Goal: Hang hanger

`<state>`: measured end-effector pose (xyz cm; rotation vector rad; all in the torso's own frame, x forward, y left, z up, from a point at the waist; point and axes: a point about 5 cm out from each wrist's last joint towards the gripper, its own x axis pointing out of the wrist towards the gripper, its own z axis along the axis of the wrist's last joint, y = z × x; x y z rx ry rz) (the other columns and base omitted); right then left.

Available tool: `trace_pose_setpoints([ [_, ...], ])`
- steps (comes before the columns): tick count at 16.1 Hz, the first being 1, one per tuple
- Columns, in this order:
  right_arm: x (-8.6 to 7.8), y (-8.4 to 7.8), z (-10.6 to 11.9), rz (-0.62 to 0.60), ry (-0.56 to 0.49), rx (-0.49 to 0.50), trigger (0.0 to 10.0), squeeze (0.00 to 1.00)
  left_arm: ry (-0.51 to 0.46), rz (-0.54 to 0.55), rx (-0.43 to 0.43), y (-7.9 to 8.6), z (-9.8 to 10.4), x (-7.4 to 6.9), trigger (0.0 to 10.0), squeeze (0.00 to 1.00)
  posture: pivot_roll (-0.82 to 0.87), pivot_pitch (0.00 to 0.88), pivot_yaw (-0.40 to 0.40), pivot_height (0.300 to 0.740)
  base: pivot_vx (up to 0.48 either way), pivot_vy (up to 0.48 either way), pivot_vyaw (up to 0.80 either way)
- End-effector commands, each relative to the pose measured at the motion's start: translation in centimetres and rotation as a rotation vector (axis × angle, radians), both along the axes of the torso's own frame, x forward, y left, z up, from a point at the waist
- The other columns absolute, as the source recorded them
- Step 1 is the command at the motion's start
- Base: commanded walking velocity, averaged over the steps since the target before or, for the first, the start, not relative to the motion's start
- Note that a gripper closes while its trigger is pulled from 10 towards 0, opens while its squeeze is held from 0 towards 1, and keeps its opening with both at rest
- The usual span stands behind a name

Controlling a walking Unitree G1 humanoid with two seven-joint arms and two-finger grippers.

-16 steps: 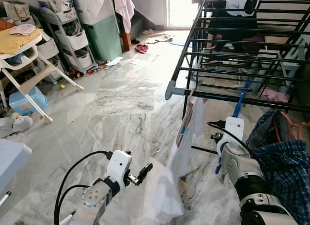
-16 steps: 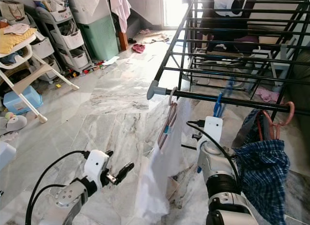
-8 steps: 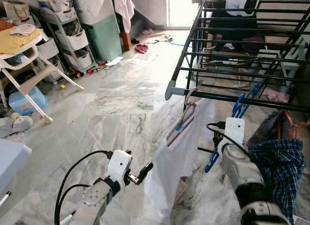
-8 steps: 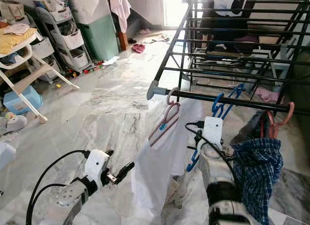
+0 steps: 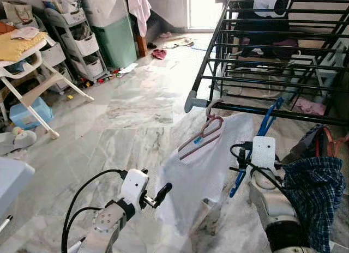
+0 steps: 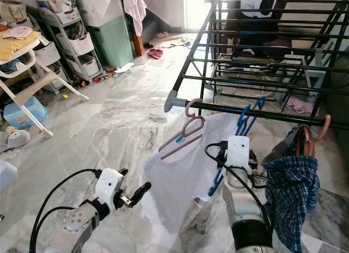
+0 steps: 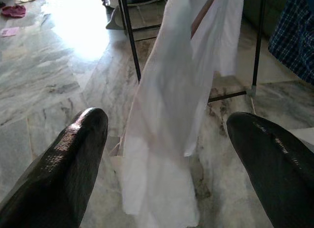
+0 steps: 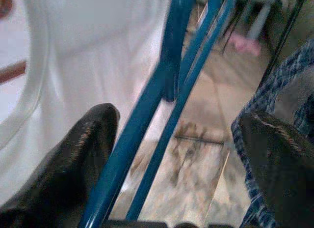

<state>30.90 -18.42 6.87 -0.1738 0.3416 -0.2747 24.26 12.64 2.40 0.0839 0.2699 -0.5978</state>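
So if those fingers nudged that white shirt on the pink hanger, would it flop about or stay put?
Probably flop: the white shirt hangs in soft folds, so the cloth looks thin and limp. It would likely swing too, since the pink hanger holds to the rack rail by its hook alone. It looks light for its size.

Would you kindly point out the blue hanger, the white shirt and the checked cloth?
blue hanger (image 6: 246, 115): right eye view, hook.
white shirt (image 5: 199, 174): left eye view, chest.
checked cloth (image 6: 286, 190): right eye view, middle folds.

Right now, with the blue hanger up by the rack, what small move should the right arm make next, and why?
Probably draw the right gripper back from the blue hanger. Its hook appears to sit over the black rail, and the fingers stand apart around it.
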Motion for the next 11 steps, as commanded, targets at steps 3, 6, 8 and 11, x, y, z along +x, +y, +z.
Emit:
trace_pose_setpoints([
  [3, 0.1, 0.8, 1.0, 0.047, -0.063, -0.024, 10.0, 1.00, -0.010, 0.012, 0.024, 0.5, 0.1, 0.3, 10.0, 0.00, -0.11, 0.000, 0.104, 0.740, 0.000, 0.000, 0.00],
  [6, -0.2, 1.6, 1.5, 0.116, -0.117, -0.066, 10.0, 1.00, -0.015, 0.013, 0.022, 0.4, 0.4, 0.3, 10.0, 0.00, -0.11, 0.000, 0.100, 0.740, 0.000, 0.000, 0.00],
  [8, -0.3, 2.1, 1.7, 0.153, -0.139, -0.087, 10.0, 1.00, -0.017, 0.013, 0.022, 0.4, 0.5, 0.4, 10.0, 0.00, -0.11, 0.000, 0.099, 0.740, 0.000, 0.000, 0.00],
  [11, -0.5, 3.3, 2.4, 0.252, -0.202, -0.130, 10.0, 1.00, -0.018, 0.013, 0.025, 0.4, 0.5, 0.5, 10.0, 0.00, -0.11, 0.000, 0.098, 0.740, 0.000, 0.000, 0.00],
])
